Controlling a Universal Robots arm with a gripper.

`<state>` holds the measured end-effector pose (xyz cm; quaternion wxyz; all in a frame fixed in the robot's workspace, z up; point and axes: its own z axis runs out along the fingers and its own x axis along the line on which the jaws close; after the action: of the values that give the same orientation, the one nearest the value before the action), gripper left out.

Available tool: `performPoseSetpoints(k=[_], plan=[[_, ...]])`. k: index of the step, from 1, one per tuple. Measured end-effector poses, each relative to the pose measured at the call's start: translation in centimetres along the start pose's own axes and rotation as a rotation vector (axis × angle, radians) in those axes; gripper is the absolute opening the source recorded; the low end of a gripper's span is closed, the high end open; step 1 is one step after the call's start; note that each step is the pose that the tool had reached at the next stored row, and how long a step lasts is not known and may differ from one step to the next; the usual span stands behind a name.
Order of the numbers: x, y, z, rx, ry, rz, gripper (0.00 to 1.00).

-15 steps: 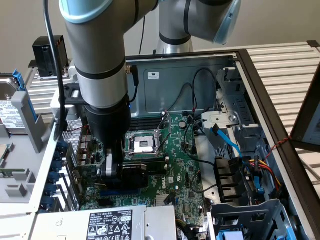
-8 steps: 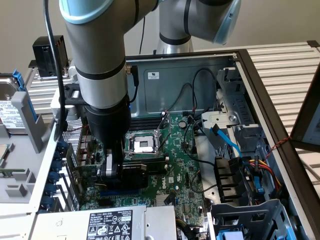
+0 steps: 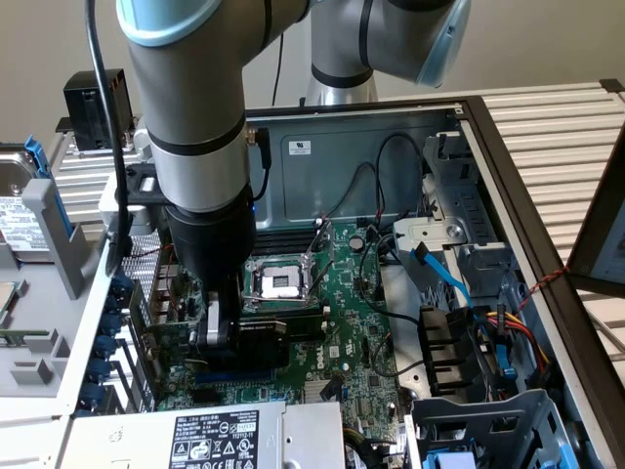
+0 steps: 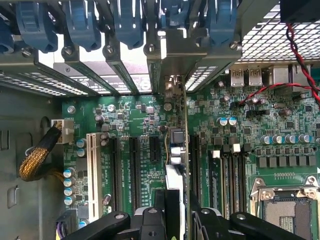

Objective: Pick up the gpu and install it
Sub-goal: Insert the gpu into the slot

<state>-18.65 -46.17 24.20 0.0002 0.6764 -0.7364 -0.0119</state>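
We see the open PC case (image 3: 322,147) with the green motherboard (image 3: 352,322) inside. The tool (image 4: 177,222) is closed on the gpu (image 4: 176,145), which is clamped between its fingers and stands on edge over the expansion slots (image 4: 132,170). We can't tell if it is seated. Its long axis runs from the tool toward the blue latches (image 4: 127,22), bracket end nearest them.

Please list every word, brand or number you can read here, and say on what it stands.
Dell can be read on the motherboard and the power supply label.
Power supply label: other print too small.
Case wall sticker: too small.
Hard drive label: blurred.
Motherboard slot markings: too small.
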Motion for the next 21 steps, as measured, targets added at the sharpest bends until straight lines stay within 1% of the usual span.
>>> performPoseSetpoints(k=[21], plan=[[0.13,-0.13,-0.01,-0.0001,0.0002,0.0,0.28]])
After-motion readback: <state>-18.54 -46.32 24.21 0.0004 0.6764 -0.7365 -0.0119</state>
